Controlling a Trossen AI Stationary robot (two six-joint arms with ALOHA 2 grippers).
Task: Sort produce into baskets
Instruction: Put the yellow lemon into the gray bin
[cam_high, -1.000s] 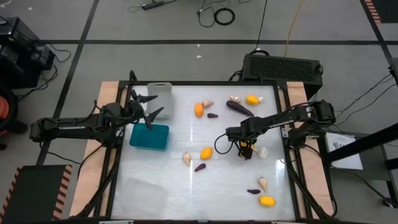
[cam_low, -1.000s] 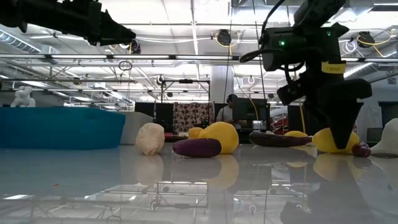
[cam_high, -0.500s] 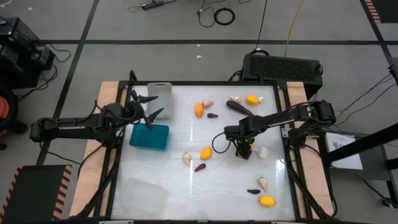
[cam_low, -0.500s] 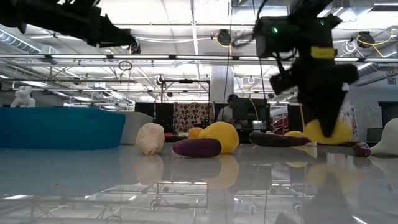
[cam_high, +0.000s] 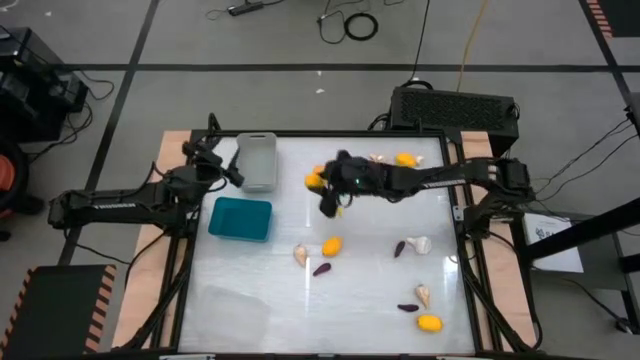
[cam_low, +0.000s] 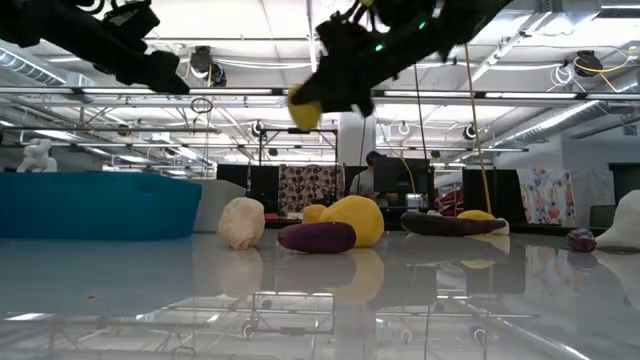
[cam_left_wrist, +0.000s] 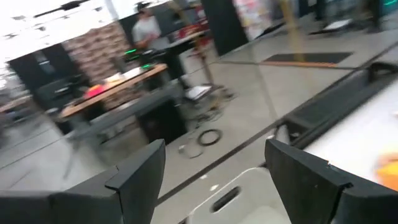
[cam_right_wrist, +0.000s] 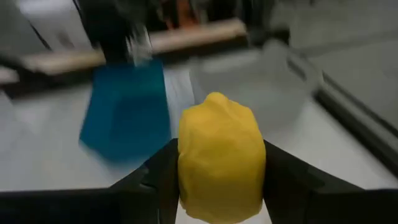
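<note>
My right gripper (cam_high: 332, 203) is shut on a yellow rounded fruit (cam_right_wrist: 219, 155), which shows high above the table in the low view (cam_low: 305, 108). It is right of the teal bin (cam_high: 240, 218) and the light grey bin (cam_high: 257, 160). My left gripper (cam_left_wrist: 211, 180) is open and empty, raised at the grey bin's left side (cam_high: 225, 165). More produce lies on the table: a yellow fruit (cam_high: 331, 246), a garlic bulb (cam_high: 300, 254) and a purple eggplant (cam_high: 322, 268) mid-table. The clear bin (cam_high: 225, 310) stands at the near left. My right gripper pinches the yellow fruit by its two opposite sides (cam_right_wrist: 186, 162) between its two fingers (cam_right_wrist: 283, 180). The fingers slant toward the table's left side. The fruit is lifted well clear of the table.
An orange fruit (cam_high: 312, 181) lies by the right arm. A yellow fruit (cam_high: 404, 159) and a garlic bulb (cam_high: 378, 158) lie at the far edge. A garlic bulb (cam_high: 423, 243), a small purple piece (cam_high: 400, 248), another bulb (cam_high: 423, 295) and a yellow fruit (cam_high: 429, 322) lie at the right.
My right gripper has lifted the yellow fruit off the table at the centre right. It has carried it up and toward the table's left and far side, toward the bins. My left gripper has moved a little toward the far edge beside the grey bin.
</note>
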